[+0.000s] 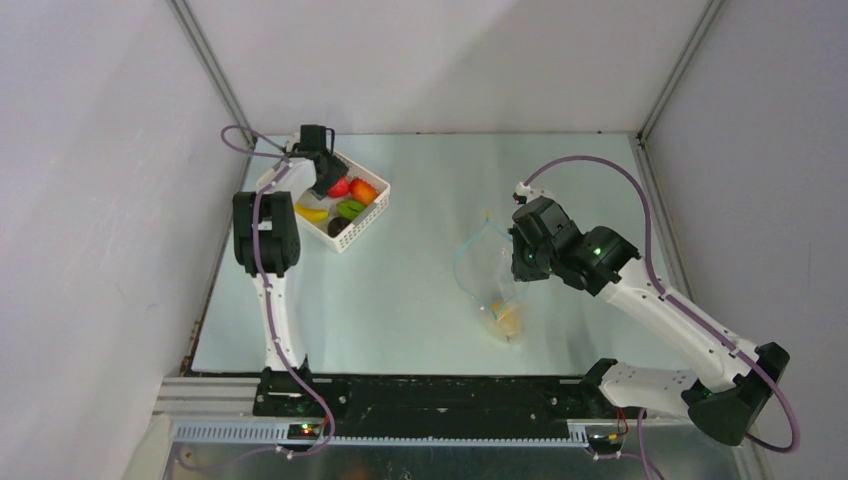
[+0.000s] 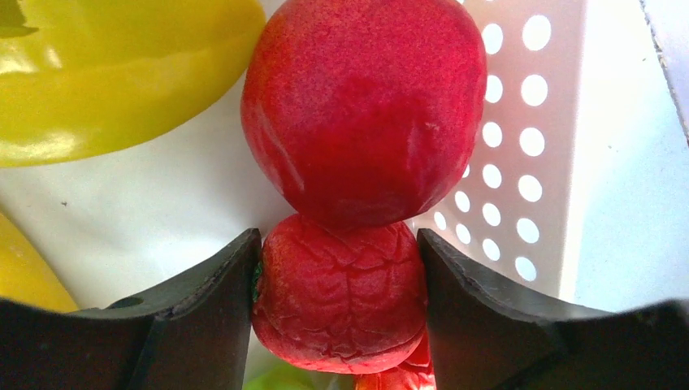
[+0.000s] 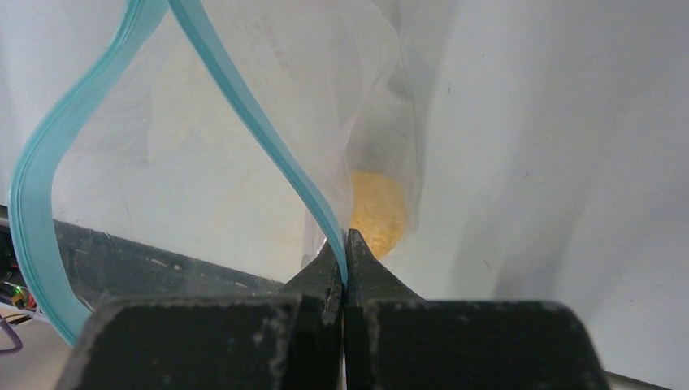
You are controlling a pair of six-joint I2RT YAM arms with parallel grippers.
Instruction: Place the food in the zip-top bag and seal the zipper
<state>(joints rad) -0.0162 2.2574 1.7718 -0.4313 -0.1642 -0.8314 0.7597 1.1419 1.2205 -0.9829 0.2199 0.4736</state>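
My left gripper (image 1: 328, 185) reaches down into the white basket (image 1: 372, 215). Its jaws press both sides of a small wrinkled red food piece (image 2: 337, 309), so my left gripper (image 2: 337, 244) is shut on it. A bigger red piece (image 2: 361, 106) rests just beyond, and a yellow one (image 2: 106, 73) lies to the left. The clear zip-top bag (image 1: 490, 270) stands mid-table with its mouth held open, and a yellow-orange food piece (image 1: 508, 320) sits at its bottom. My right gripper (image 3: 347, 244) is shut on the light blue zipper (image 3: 244, 114) partway along one side of the mouth.
The perforated basket wall (image 2: 520, 146) stands close to the right of the left fingers. The basket also holds orange-red (image 1: 363, 190), green (image 1: 350, 208), yellow (image 1: 312, 213) and dark (image 1: 337, 227) pieces. White walls enclose the table on three sides.
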